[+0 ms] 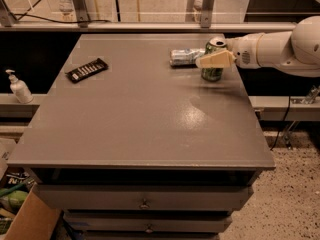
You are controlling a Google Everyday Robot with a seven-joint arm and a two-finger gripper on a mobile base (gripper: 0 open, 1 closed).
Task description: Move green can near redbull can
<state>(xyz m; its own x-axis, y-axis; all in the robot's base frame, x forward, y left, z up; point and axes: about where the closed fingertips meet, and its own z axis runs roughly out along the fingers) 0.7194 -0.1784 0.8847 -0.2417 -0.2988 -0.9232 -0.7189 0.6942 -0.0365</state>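
The green can [212, 74] stands upright on the grey table [140, 114], at its far right. The redbull can [186, 56] lies on its side just left of the green can and slightly behind it, almost touching. My gripper [211, 59] reaches in from the right on the white arm [280, 49]. It sits around the upper half of the green can, and its cream part crosses the can's front. The can's silver top shows above it.
A black remote-like bar [87, 69] lies at the far left of the table. A soap pump bottle [19, 87] stands on a ledge left of the table. Drawers [145, 199] sit under the tabletop. A cardboard box [25, 219] is on the floor at lower left.
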